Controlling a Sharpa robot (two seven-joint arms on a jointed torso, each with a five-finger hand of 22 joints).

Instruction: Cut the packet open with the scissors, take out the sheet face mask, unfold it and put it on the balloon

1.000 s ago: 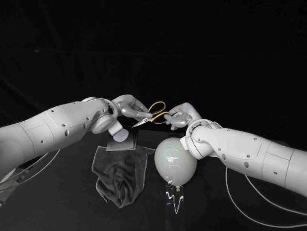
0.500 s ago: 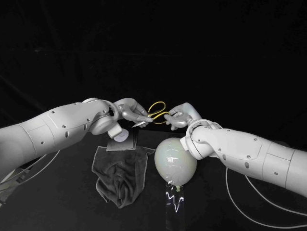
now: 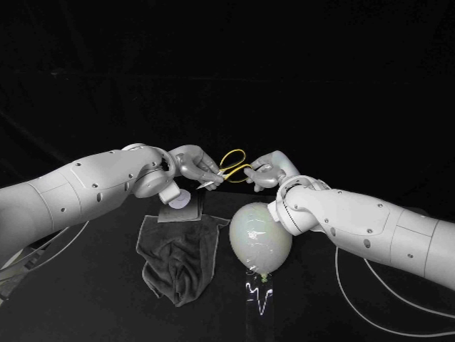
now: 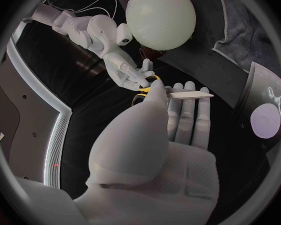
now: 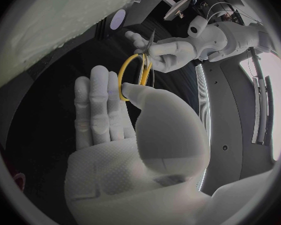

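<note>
The yellow-handled scissors [image 3: 229, 166] hang in the air between both hands, above the table. My left hand [image 3: 194, 167] pinches the blades [image 4: 189, 94] between thumb and fingers. My right hand [image 3: 267, 172] has its thumb and a finger at the yellow handle loops [image 5: 132, 75]. The silvery packet [image 3: 182, 212] with a pale round mark [image 4: 265, 122] lies flat on the table below the left hand. The pale balloon [image 3: 260, 236] sits under my right wrist, its knot toward the front; it is also large in the wrist views [image 4: 160, 15] [image 5: 53, 25].
A dark grey cloth [image 3: 176, 262] lies spread on the black table in front of the packet and left of the balloon. White cables [image 3: 371, 288] trail under the right arm.
My left hand has closed further round the scissor blades, with the tip still sticking out below. The scissors and my right hand have stayed in place. Packet, balloon and cloth have not moved.
</note>
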